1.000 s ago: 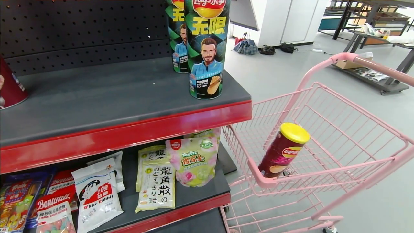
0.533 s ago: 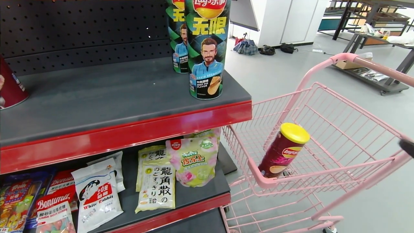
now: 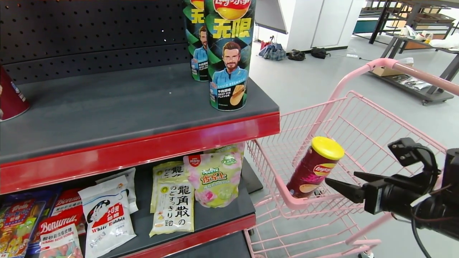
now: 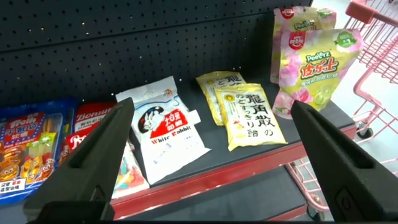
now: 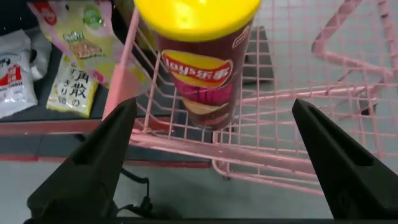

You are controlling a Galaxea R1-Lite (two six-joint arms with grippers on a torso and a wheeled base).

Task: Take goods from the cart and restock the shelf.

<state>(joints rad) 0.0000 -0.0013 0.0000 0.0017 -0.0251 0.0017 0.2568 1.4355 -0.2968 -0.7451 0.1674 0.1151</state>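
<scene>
the big shelf [image 3: 143, 147] has a wide grey top board with a red front edge and lots of bare room. two tall green cans [image 3: 229, 53] stand at the end nearest the cart, one behind the other. flat snack bags [image 3: 174, 204] lie on the board below

the pink wire cart [image 3: 358, 107] stands just beside the shelf. in its corner next to the shelf, a dark red can [image 3: 313, 168] with a yellow lid leans tilted against the wires. this is the thing to pick up, and nothing holds it

the right claw [image 3: 340, 177] is near the can, its two fingers wide apart with nothing gripped. in the right wrist view the can lines up with the gap, but the cart's pink rim passes just below the can's bottom. the left claw [image 4: 211, 106] is down by the snack bags, its fingers wide apart too, holding nothing

what could go wrong: if the right claw goes straight in, its fingers may bang the pink wires. the cart has wheels, so a bump may roll it away. the can leans, so a poke on one side may tip it flat. it is round and smooth, so a grip too near the lid may slip. on the shelf, it may knock the green cans if set too close
</scene>
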